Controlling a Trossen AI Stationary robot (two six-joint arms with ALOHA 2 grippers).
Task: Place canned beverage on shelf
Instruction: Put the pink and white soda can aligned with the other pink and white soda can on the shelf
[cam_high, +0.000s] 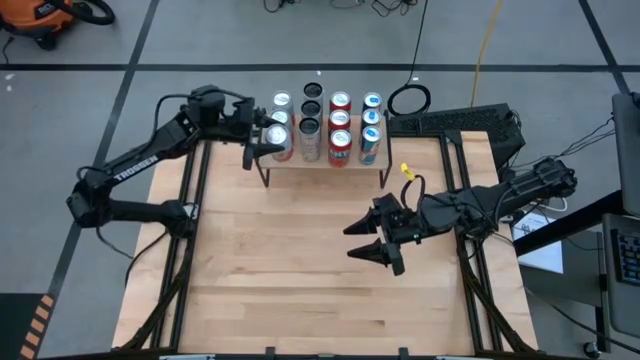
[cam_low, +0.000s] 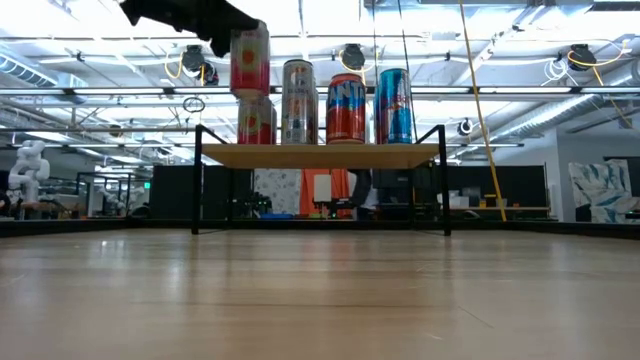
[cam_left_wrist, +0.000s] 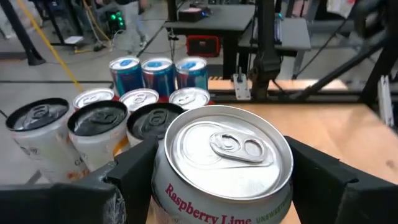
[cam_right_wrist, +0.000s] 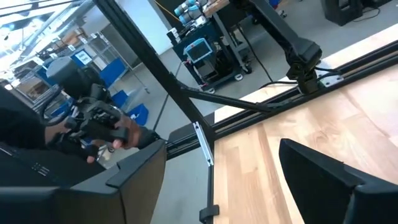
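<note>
The shelf (cam_low: 320, 156), a light wooden board on thin black legs, stands at the table's far middle and also shows in the high view (cam_high: 325, 172). Several upright cans stand on it in rows. My left gripper (cam_high: 272, 144) is shut on a pink-and-silver "Raspberry Lime" can (cam_low: 250, 60) at the near end of the shelf's left row. The can is raised above the board, higher than the cans beside it. My right gripper (cam_high: 366, 240) is open and empty above the bare tabletop, to the near right of the shelf. My left gripper pinches the can between its two fingers, one on each side of the can's wall just below the top rim (cam_left_wrist: 163, 180). The fingers (cam_left_wrist: 134, 165) come from the table's left. The can sits upright, lid up, lifted clear of the shelf board.
On the shelf stand white-and-black cans (cam_left_wrist: 99, 124), red cans (cam_low: 346, 108) and blue cans (cam_low: 394, 105) to the right of the held can. Black frame rails (cam_high: 195, 220) run along both table sides. The wooden tabletop (cam_high: 290, 270) near the shelf is bare.
</note>
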